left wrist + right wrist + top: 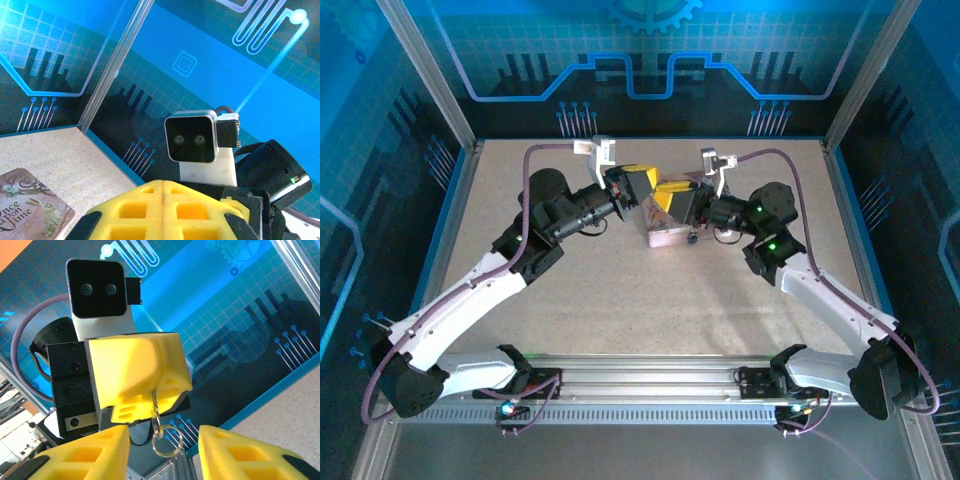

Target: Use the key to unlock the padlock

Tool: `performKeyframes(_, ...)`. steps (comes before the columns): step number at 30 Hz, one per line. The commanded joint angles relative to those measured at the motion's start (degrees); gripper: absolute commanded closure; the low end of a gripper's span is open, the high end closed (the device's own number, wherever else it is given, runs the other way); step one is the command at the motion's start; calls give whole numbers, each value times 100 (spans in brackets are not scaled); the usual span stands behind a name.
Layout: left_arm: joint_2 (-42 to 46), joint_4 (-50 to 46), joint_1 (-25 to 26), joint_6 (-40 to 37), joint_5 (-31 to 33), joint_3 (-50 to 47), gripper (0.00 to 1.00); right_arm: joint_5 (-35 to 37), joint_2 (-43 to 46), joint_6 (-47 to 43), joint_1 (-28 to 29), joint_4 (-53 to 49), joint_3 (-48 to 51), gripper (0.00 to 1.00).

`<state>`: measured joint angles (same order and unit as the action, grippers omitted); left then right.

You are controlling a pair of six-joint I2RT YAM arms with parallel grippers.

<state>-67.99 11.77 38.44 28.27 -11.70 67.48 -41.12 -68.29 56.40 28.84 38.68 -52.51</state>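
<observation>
My left gripper is shut, its yellow pads pressed together. In the right wrist view the left gripper faces the camera with the key, a thin metal sliver, pinched between its pads; two small key rings dangle below. My right gripper is open, and the rings hang in the gap between its yellow fingers. From above, the left gripper and right gripper meet tip to tip above the pink tin. A small dark thing at the tin's right corner may be the padlock.
The pink illustrated tin lies on the speckled table under both grippers. Blue panel walls and metal corner posts enclose the back and sides. The right wrist camera sits close in front of the left gripper.
</observation>
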Motion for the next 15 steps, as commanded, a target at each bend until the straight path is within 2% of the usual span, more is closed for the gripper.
performKeyframes(1, 39, -26, 35, -129, -39, 193, 100, -10, -77, 2, 112, 202, -247, 60)
performKeyframes(15, 57, -105, 40, -131, 81, 178, 100, 17, -105, -47, 205, 64, -337, 72)
